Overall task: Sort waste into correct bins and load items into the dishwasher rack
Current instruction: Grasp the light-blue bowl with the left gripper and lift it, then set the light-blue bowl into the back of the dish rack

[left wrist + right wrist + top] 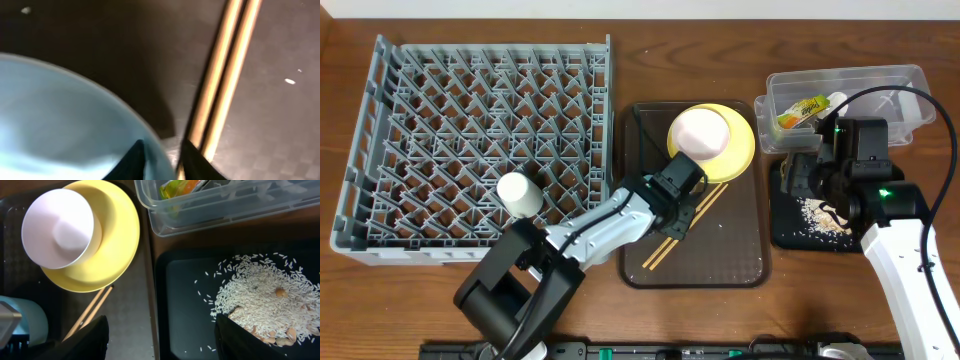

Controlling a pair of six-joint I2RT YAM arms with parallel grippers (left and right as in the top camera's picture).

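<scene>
The brown serving tray (740,255) lies in the middle of the wooden counter (410,300), and everything else is placed from it. At the tray's far end sits the round yellow plate (740,150), with the white bowl (700,131) upright on top of it. The pair of wooden chopsticks (672,245) lies slanted across the tray's near half. The light blue bowl (55,115) stands on the tray beside the chopsticks, on their rack side.

The left tool (162,145) is down at that bowl. One finger is inside the rim and the other outside, with only a narrow gap between them. The blurred wrist view does not show whether they actually pinch the rim.

Against the tray's left edge stands the grey dishwasher rack (390,130), with the small white cup (520,194) lying among the pegs near the corner closest to the tray.

Right of the tray is the glossy black tray (180,280), holding a spread of beige-white crumbly leftovers (260,290). The right tool (161,325) hangs above it, fingers wide apart and holding nothing. Beyond the black tray is the clear plastic tub (912,82), with the yellow-green wrapper (800,112) inside it.
</scene>
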